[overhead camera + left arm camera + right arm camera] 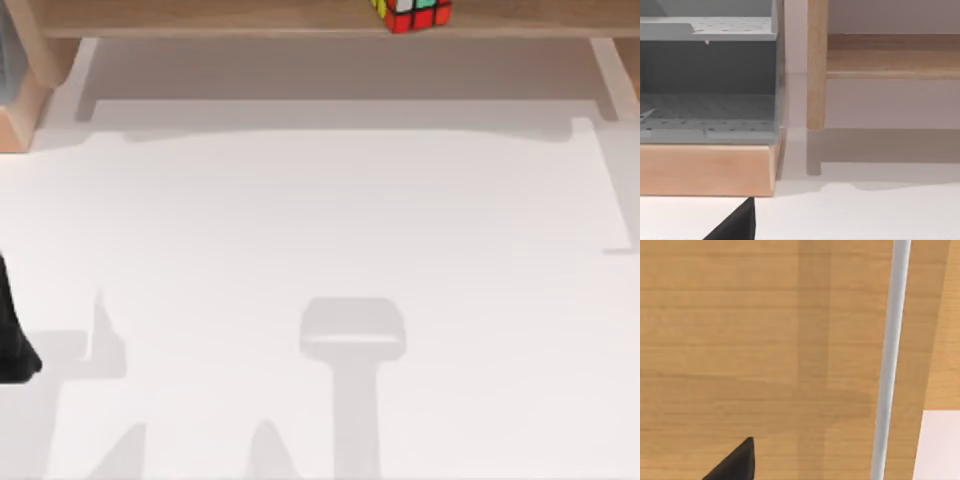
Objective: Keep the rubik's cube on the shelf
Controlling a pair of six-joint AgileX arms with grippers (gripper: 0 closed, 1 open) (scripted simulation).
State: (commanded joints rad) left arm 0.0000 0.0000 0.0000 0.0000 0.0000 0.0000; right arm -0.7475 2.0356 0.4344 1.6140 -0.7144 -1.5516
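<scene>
our left gripper sits parked at the far left edge of the white table in the top view, a dark shape low beside the edge; whether it is open or closed we cannot tell; in our left wrist view a dark fingertip lies before a wooden-based grey perforated rack and a shelf post; in our right wrist view a dark fingertip hangs over light wood grain, its grip likewise not discernible; the rubik's cube rests on the shelf, at the board's front edge, right of centre.
</scene>
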